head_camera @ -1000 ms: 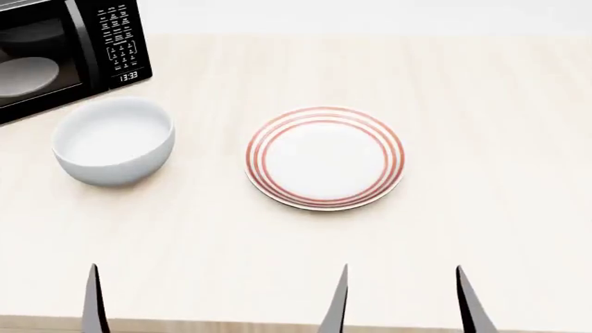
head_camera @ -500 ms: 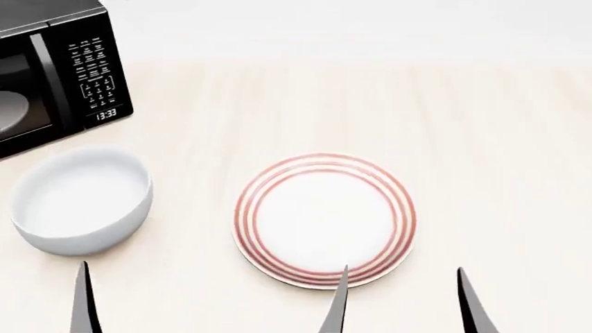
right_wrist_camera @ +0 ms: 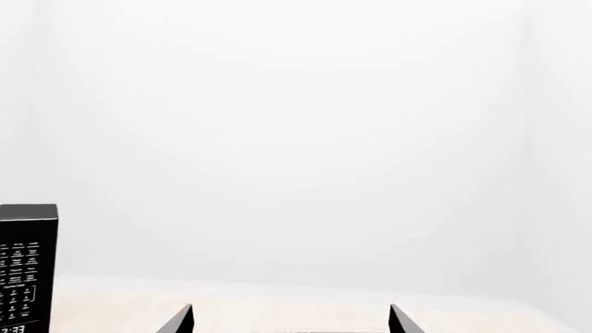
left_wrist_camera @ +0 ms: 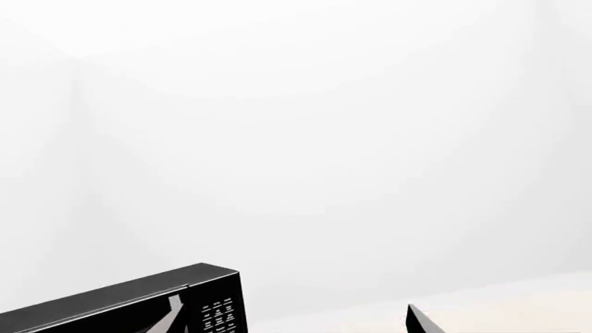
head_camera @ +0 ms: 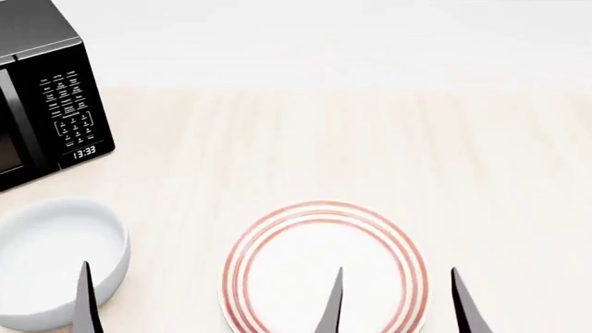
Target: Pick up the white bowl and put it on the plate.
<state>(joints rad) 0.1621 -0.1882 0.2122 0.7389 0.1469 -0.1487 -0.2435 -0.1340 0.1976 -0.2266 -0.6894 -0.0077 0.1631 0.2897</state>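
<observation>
The white bowl (head_camera: 48, 253) stands empty on the pale wooden table, at the lower left of the head view. The plate (head_camera: 277, 277), white with red rings, lies flat to its right, cut off by the bottom edge. Only one finger (head_camera: 87, 305) of my left gripper shows in the head view, in front of the bowl's right rim. My right gripper (head_camera: 396, 305) is open, its fingers rising in front of the plate's right half. In the wrist views both the left gripper (left_wrist_camera: 296, 326) and the right gripper (right_wrist_camera: 291, 325) stand open and empty; bowl and plate are out of sight there.
A black microwave (head_camera: 46, 97) stands at the table's back left, behind the bowl, its clock reading 13:33. It also shows as the microwave (left_wrist_camera: 138, 305) in the left wrist view and the microwave (right_wrist_camera: 26, 267) in the right. A white wall runs behind the table (head_camera: 416, 152).
The head view has shifted: bowl, plate and microwave have slid down towards the bottom edge, and more of the far table and wall shows. Gripper fingers hold the same place in view.
</observation>
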